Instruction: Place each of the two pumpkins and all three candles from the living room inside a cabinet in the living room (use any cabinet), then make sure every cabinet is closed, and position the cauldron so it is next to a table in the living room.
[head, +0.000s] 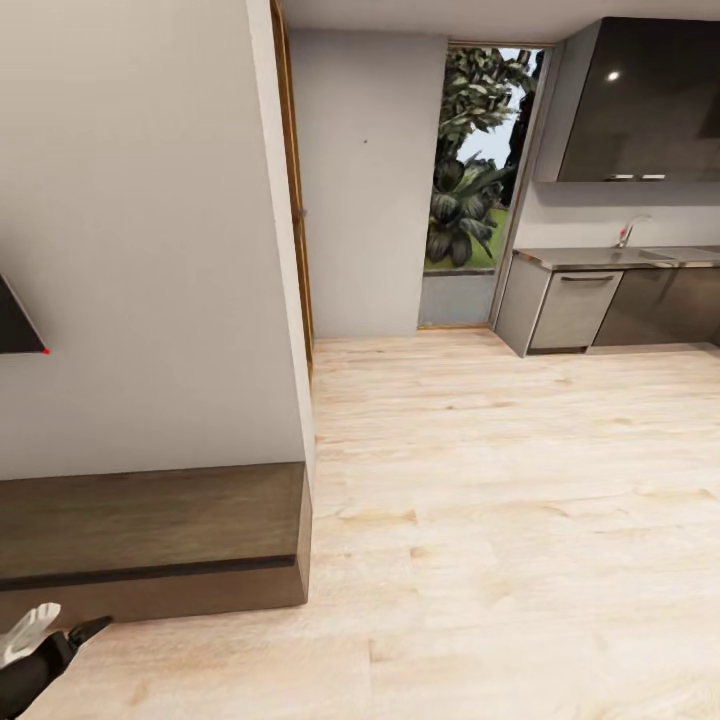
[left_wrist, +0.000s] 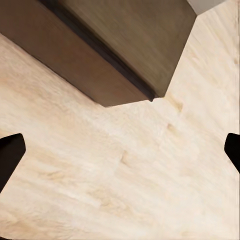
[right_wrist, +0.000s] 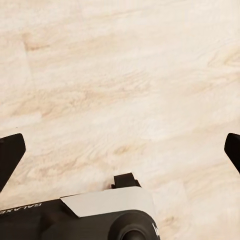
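- A pale wood floor (head: 520, 520) is seen running past a grey wall (head: 140, 230) toward a kitchen worktop (head: 610, 258) and a glazed doorway with plants beyond.
- The cabinet (head: 150, 535) is set low against that wall, its fronts shut.
- The left gripper (left_wrist: 120, 150) is carried low over the floor with its jaws spread wide and empty, probably for travel; the cabinet's corner lies ahead of them, apart.
- The right gripper (right_wrist: 120, 150) is likewise held open, empty, over bare floor beside the robot's base (right_wrist: 85, 215).

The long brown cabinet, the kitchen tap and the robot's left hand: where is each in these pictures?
cabinet (head: 150, 520): head view, on its flat wood-grain top.
kitchen tap (head: 630, 231): head view, on its curved spout above the counter.
left gripper (head: 55, 625): head view, between its two fingers.
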